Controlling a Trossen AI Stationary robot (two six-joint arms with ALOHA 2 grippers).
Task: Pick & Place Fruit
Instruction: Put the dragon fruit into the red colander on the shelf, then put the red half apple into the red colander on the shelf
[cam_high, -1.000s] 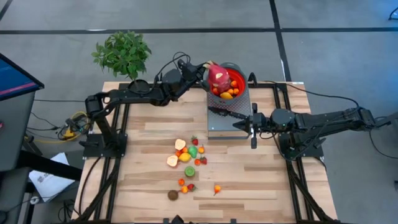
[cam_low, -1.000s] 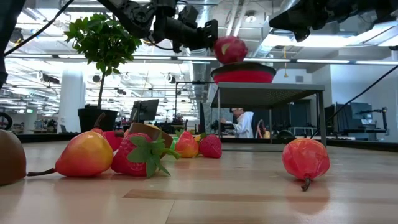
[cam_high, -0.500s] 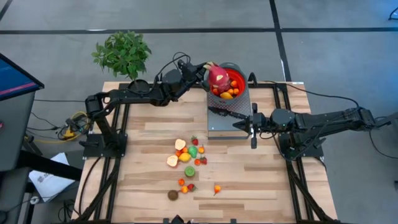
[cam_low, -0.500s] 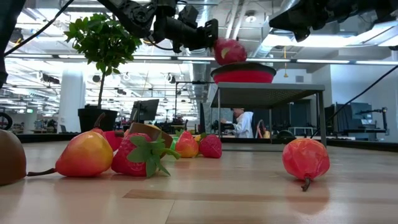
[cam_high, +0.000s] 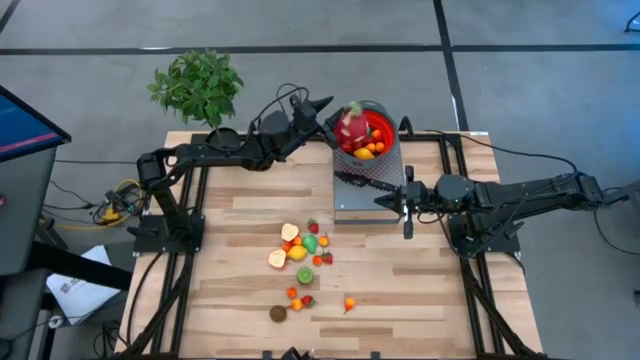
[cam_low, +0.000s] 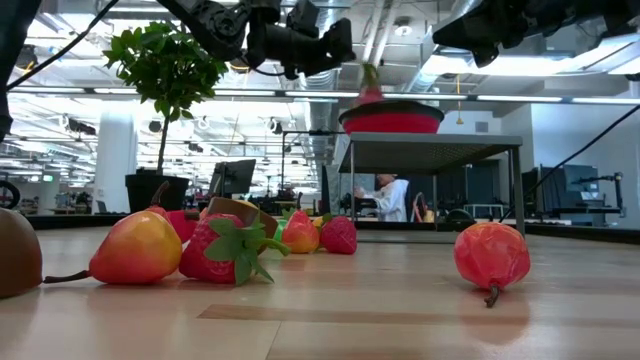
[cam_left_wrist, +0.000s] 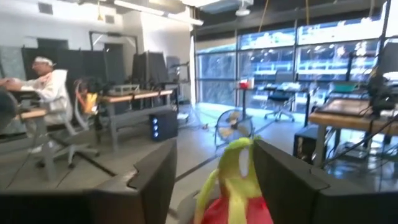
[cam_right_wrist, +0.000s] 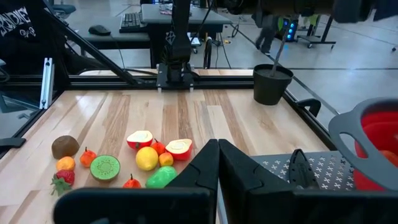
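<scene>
1. Jaws of the left gripper (cam_high: 328, 106) stand apart and hold nothing, poised at the far edge of the desk (cam_high: 230, 260) just beside the red bowl (cam_high: 378, 128).
2. Seen from the left wrist, the two dark fingers (cam_left_wrist: 149, 180) flank the dragon fruit (cam_left_wrist: 233, 186), whose green tips show between them without clear contact.
3. That dragon fruit (cam_high: 351, 127) sits in the red bowl, on top of small orange fruits (cam_high: 366, 152); the bowl stands on a grey perforated stand (cam_high: 368, 190) near the far edge.
4. Right gripper (cam_high: 406, 208) hangs near the stand's right side, its jaws closed together and holding nothing.
5. Remaining small fruits (cam_high: 300, 250) lie in a loose cluster near the middle of the desk, with a brown one (cam_high: 278, 313) toward the near edge.
6. A potted plant (cam_high: 197, 87) stands at the far left corner.
</scene>
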